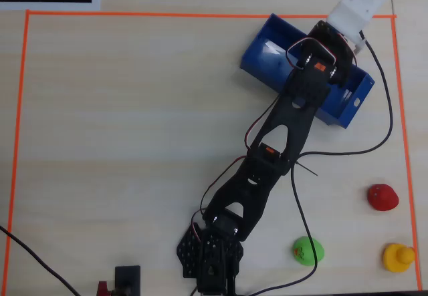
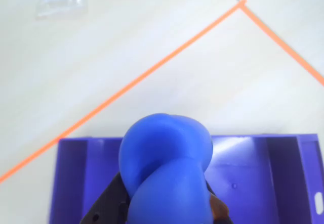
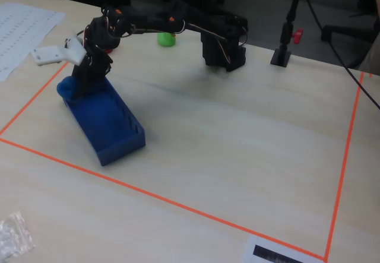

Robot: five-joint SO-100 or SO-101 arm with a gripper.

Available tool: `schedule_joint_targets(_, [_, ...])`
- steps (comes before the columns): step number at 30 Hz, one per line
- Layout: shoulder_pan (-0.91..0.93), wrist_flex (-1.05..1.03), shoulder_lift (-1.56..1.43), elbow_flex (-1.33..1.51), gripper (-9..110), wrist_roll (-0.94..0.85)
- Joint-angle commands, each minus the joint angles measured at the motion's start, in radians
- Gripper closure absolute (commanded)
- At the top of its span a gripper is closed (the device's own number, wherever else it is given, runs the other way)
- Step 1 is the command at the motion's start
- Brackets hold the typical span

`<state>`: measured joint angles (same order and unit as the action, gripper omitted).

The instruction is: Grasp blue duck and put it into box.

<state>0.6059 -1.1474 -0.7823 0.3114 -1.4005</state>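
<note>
The blue duck [image 2: 167, 168] fills the lower middle of the wrist view, rounded and smooth, pinched between the black fingers [image 2: 109, 204] of my gripper [image 2: 164, 206], which is shut on it. Right below the duck lies the box [image 2: 283, 173], a blue open tray. In the overhead view the arm reaches over the box [image 1: 267, 49] and the gripper [image 1: 329, 69] hides the duck. In the fixed view the gripper [image 3: 83, 76] hangs over the far left end of the box [image 3: 113, 126], where a blue rounded shape, seemingly the duck [image 3: 66, 89], shows.
A green toy [image 1: 307, 250], a red toy [image 1: 382, 197] and a yellow toy [image 1: 398, 256] sit near the arm's base at the lower right of the overhead view. Orange tape [image 1: 200, 15] frames the table. A clear plastic bag [image 3: 13, 233] lies outside it.
</note>
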Motion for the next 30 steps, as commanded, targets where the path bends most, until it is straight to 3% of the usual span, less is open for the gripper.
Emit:
schedule_joint_targets(1, [0.034,0.021,-0.006,0.048,101,-0.026])
schedule_joint_targets(19, [0.058,0.265,-0.173,0.614,101,-0.103])
schedule_joint_targets(30, [0.063,0.186,-0.287,0.624,65,-0.127])
